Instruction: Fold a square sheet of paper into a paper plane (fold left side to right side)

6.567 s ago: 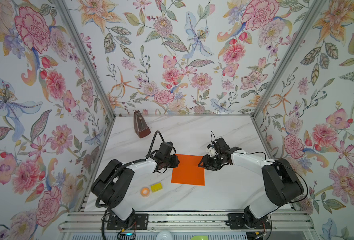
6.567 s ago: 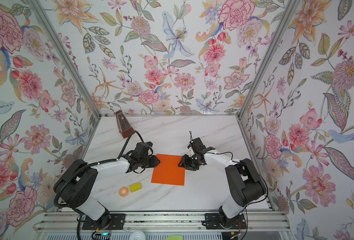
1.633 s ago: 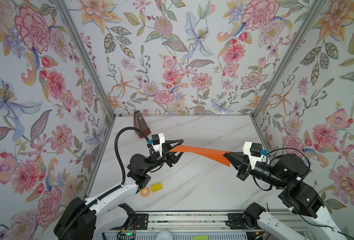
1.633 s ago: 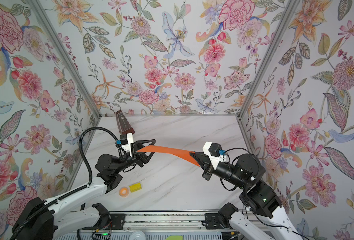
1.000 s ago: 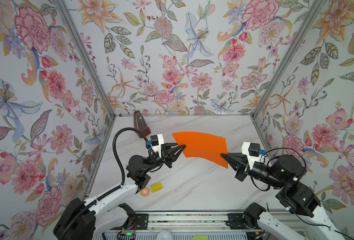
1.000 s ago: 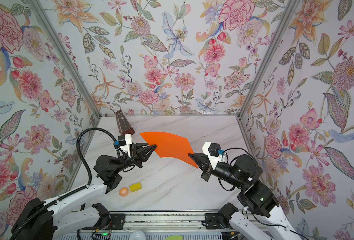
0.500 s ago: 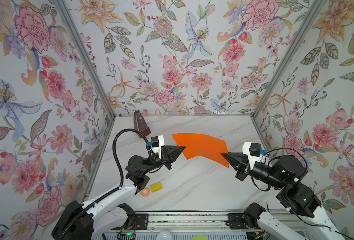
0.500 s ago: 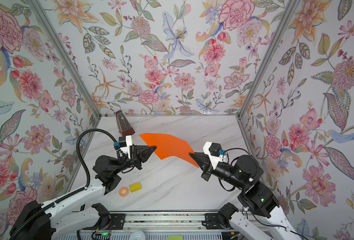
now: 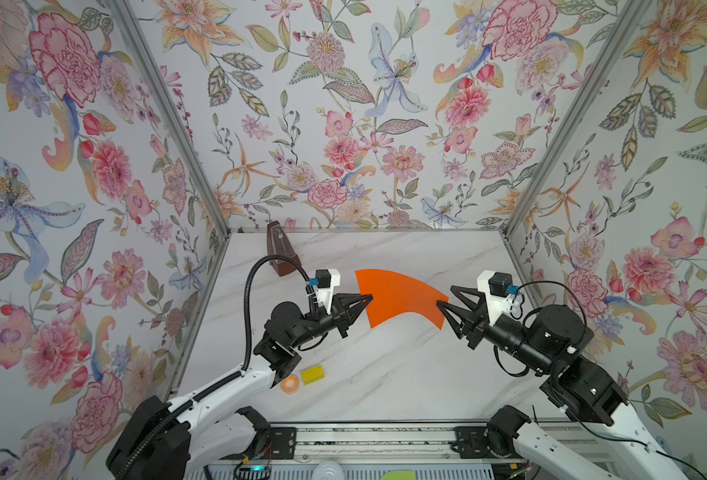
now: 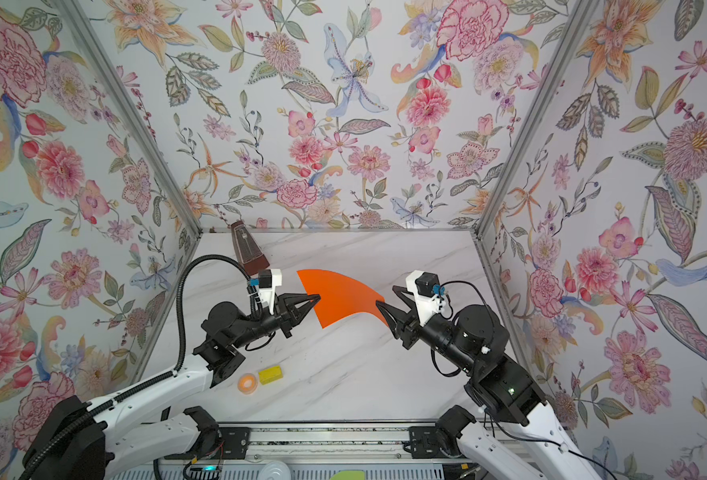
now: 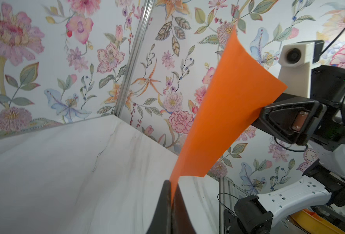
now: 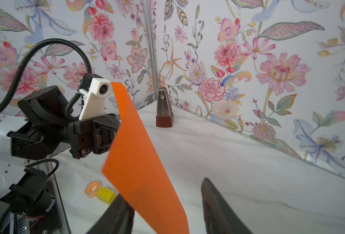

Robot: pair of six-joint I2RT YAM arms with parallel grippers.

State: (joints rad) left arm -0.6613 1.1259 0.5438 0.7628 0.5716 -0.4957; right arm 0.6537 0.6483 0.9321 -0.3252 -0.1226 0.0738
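The square sheet of paper (image 9: pixel 401 301) (image 10: pixel 339 301) is bright orange, uncreased and curved, and it hangs in the air above the marble table between both arms. No paper plane shape is in view. My left gripper (image 9: pixel 368 297) (image 10: pixel 317 297) (image 11: pixel 171 188) is shut on the sheet's left edge (image 11: pixel 224 113). My right gripper (image 9: pixel 444 296) (image 10: pixel 385 296) (image 12: pixel 165 190) is open at the sheet's right edge. In the right wrist view the sheet (image 12: pixel 139 162) passes between the spread fingers and lies close to one of them.
A brown metronome (image 9: pixel 282 253) (image 12: pixel 164 109) stands at the back left of the table. A small orange tape ring (image 9: pixel 290 383) and a yellow block (image 9: pixel 312 374) lie at the front left, under the left arm. Floral walls enclose three sides.
My right gripper has opened and no longer pinches the sheet's right edge. My left gripper closed on the left edge. The sheet, earlier stretched edge-on, now curves with its face towards the top views.
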